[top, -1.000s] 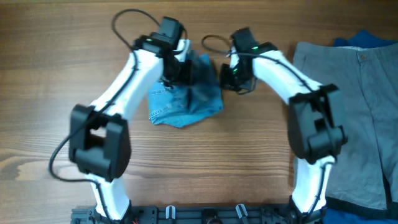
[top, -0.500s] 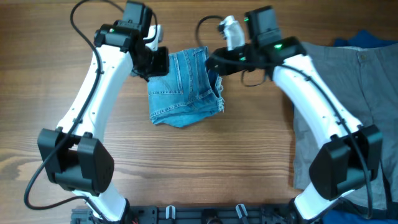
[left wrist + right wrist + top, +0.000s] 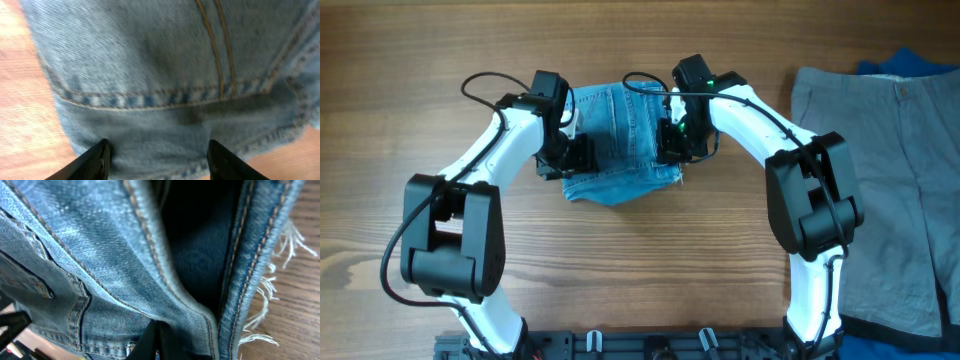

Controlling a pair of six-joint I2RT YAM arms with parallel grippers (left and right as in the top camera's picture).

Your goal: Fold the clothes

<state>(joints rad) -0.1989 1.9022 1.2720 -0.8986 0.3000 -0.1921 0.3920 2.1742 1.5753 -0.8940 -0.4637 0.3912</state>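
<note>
A pair of light blue, faded denim jeans point(image 3: 620, 135) lies folded into a compact bundle on the brown wood-grain worktop point(image 3: 650, 260), in the upper middle of the overhead frame. Its lower edge is rumpled and uneven.

The left gripper point(image 3: 572, 155) sits at the left edge of the bundle. In the left wrist view its two dark fingers point(image 3: 97, 161) stand wide apart at the bottom of the frame. Denim with orange stitching and a thick seam fills the space above and between them.

The right gripper point(image 3: 672, 140) is at the right edge of the bundle. The right wrist view is pressed close to layered denim, with a dark gap between two stitched edges and white frayed threads point(image 3: 265, 295) trailing onto the wood at the right. Two dark fingers point(image 3: 150, 341), close together, show at the bottom edge against the cloth. This gripper stands shut.

A pair of grey trousers point(image 3: 890, 190) is spread along the right side of the overhead frame, well apart from the jeans. A dark blue garment point(image 3: 910, 63) shows at its upper edge.
</note>
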